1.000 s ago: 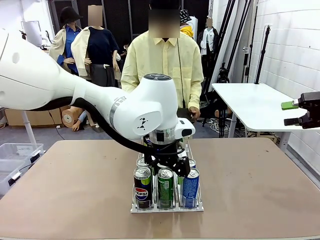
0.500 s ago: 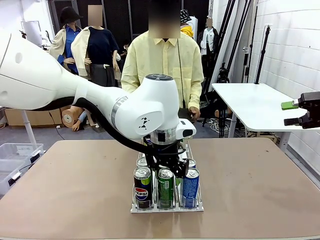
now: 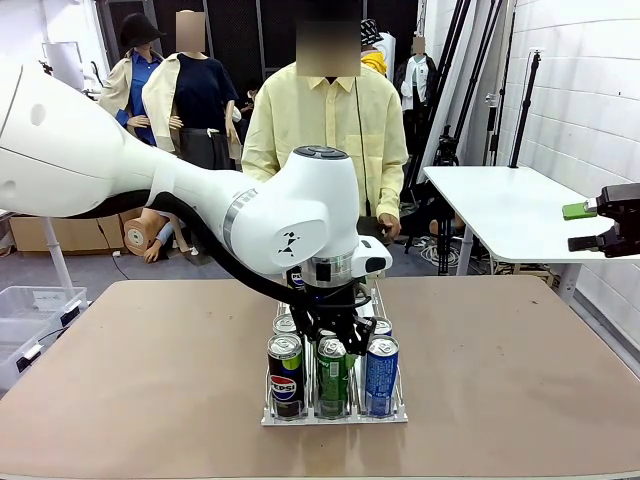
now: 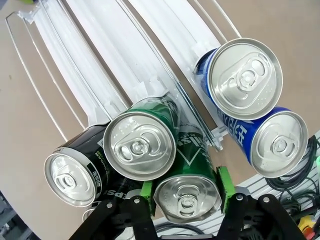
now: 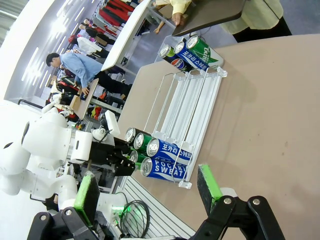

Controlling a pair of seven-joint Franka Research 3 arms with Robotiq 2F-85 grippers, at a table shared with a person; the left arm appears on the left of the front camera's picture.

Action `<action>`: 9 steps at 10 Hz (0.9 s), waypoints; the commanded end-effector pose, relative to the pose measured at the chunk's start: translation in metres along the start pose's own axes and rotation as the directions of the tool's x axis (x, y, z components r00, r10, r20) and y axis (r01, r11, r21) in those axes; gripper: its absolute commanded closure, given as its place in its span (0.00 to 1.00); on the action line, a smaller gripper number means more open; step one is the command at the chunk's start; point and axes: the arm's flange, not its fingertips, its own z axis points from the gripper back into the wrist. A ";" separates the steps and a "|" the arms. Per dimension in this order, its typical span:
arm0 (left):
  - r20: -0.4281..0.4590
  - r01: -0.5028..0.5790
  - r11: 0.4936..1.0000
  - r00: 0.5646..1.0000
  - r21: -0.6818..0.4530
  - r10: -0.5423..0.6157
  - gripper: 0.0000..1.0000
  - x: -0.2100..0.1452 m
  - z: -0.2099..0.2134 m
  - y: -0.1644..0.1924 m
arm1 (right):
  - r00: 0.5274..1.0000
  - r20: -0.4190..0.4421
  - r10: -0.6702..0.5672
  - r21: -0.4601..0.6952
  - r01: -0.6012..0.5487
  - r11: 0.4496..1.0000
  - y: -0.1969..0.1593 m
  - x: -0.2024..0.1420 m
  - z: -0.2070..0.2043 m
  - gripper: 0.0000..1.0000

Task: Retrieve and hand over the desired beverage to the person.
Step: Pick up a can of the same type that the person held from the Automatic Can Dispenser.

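Observation:
A clear can rack sits mid-table with Pepsi, green and blue cans in its lanes. My left gripper reaches down over the near end and is shut on a green can in the middle lane. In the left wrist view the green pads press both sides of that green can, with a second green can right behind it. My right gripper hangs open and empty off the table's right side; nothing sits in the right gripper. The person stands at the far edge.
A black Pepsi can and two blue cans flank the held one. Three more cans stand at the rack's far end. A white side table is at the right, a plastic bin on the floor at the left.
The left gripper's jaws have closed from open onto the green can. The left arm has barely shifted, and the right arm has not moved.

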 end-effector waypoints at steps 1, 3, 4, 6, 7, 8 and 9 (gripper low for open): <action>-0.025 -0.036 0.999 0.999 0.023 0.036 1.00 0.003 0.000 -0.006 | 1.000 0.001 0.000 0.003 0.000 1.000 0.000 0.000 -0.001 0.00; 0.000 0.000 1.000 1.000 0.000 0.000 1.00 0.000 0.000 0.000 | 1.000 0.001 0.000 0.003 0.000 1.000 0.000 0.000 -0.001 0.00; 0.000 0.000 1.000 1.000 0.000 0.000 1.00 0.000 0.000 0.000 | 1.000 0.001 0.000 0.003 0.000 1.000 0.000 0.000 -0.001 0.00; 0.000 0.000 1.000 1.000 0.000 0.000 1.00 0.000 0.000 0.000 | 1.000 0.001 0.000 0.003 0.000 1.000 0.000 0.000 -0.001 0.00; -0.004 -0.005 1.000 1.000 0.001 0.005 1.00 0.000 0.000 0.001 | 1.000 0.001 0.000 0.003 0.000 1.000 0.000 0.000 -0.001 0.00; 0.007 -0.003 1.000 1.000 -0.001 0.004 1.00 0.002 0.012 -0.001 | 1.000 0.001 0.000 0.003 0.000 1.000 0.000 0.000 -0.001 0.00; 0.017 0.010 1.000 1.000 -0.005 -0.010 1.00 0.002 0.026 -0.004 | 1.000 0.001 0.000 0.003 0.000 1.000 0.000 0.000 -0.001 0.00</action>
